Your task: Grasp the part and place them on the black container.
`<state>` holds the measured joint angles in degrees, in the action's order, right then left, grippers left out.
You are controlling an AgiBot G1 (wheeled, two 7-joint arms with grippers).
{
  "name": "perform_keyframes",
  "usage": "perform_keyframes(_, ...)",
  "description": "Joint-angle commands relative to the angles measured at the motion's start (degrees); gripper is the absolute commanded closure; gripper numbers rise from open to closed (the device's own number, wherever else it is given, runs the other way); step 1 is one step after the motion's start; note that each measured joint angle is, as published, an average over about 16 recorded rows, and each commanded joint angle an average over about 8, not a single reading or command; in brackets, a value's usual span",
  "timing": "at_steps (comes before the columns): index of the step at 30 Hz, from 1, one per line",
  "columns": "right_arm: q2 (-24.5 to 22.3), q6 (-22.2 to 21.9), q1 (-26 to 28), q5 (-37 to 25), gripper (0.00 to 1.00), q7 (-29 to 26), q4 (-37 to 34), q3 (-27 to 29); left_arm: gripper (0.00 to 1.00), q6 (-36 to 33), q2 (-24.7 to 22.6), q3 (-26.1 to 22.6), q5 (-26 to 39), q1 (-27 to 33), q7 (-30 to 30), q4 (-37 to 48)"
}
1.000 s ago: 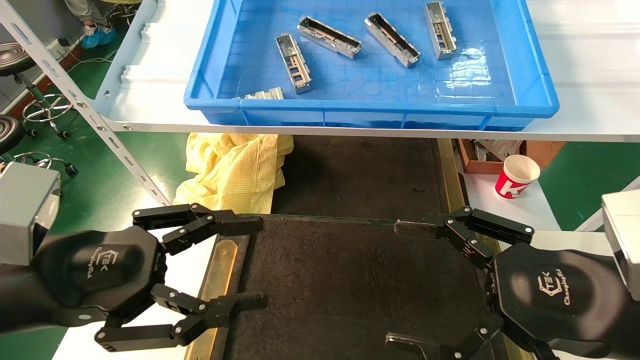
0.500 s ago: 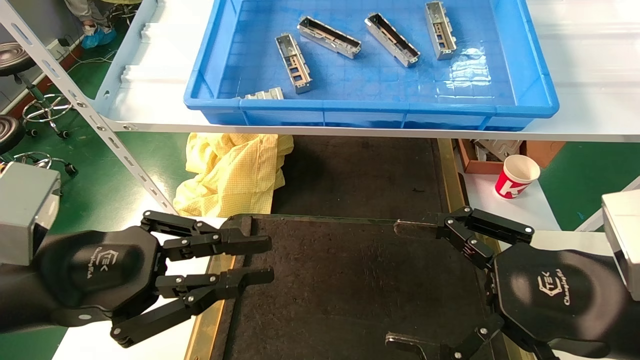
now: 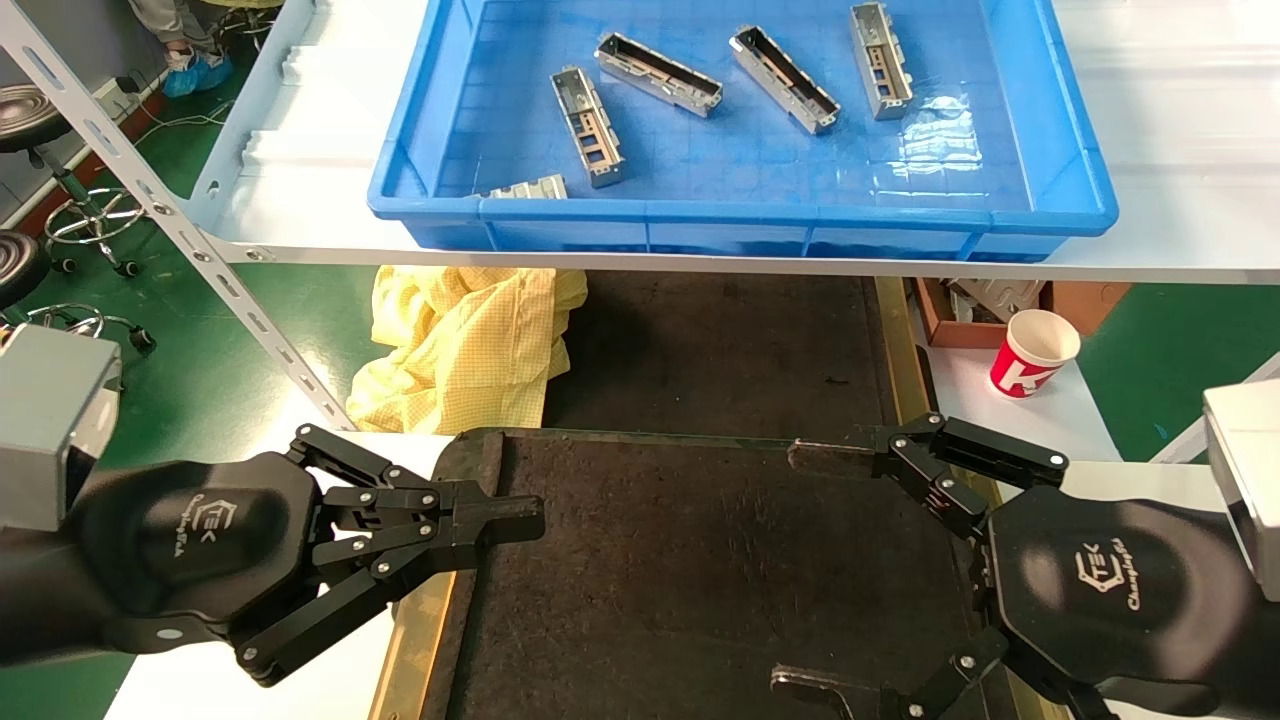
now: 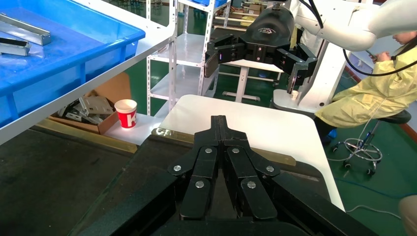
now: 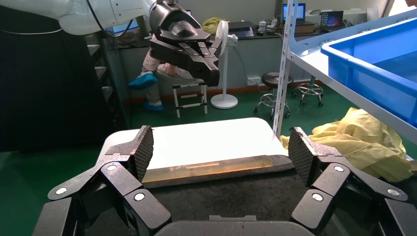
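You have five parts lying in the blue bin (image 3: 1080, 190) on the white bench (image 3: 1180, 120), none yet on the black container (image 3: 700, 580), which sits below and nearer the robot than the bin. The part (image 3: 588, 126) towards the bin's left lies with its long axis running from the far wall towards the near wall, open channel up. Two more (image 3: 657, 74) (image 3: 783, 79) beside it lie slantwise, their near ends turned to the right. A fourth (image 3: 880, 60) runs almost straight front to back, and a fifth (image 3: 528, 187) rests against the bin's near wall.

Your left tool (image 3: 528, 519) has its fingers pressed together on nothing, over the container's left edge. Your right tool (image 3: 805, 570) is spread wide and empty over the container's right side.
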<state>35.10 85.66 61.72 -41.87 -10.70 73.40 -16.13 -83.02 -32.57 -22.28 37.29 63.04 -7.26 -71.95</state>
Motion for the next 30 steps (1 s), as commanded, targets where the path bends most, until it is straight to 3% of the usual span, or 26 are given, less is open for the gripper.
perform_keyframes(1,0.0,0.0,0.0,0.0,0.0,0.0,0.0,0.0,1.0,0.0,0.0,0.0,0.0,0.0,0.0,0.0)
perform_keyframes(21,-0.05,-0.05,0.03,-0.06,0.0,0.01,0.01,0.03,1.0,0.0,0.0,0.0,0.0,0.0,0.0,0.0)
perform_keyframes(22,-0.05,-0.11,0.12,-0.11,0.0,0.0,0.01,0.04,0.96,0.0,0.0,0.0,0.0,0.0,0.0,0.0)
perform_keyframes(29,0.76,-1.92,4.73,0.22,0.0,-1.43,-2.61,0.8,0.08,0.0,0.0,0.0,0.0,0.0,0.0,0.0)
perform_keyframes(30,1.05,-2.31,6.09,0.15,0.0,-1.86,-3.52,0.87,0.0,0.0,0.0,0.0,0.0,0.0,0.0,0.01)
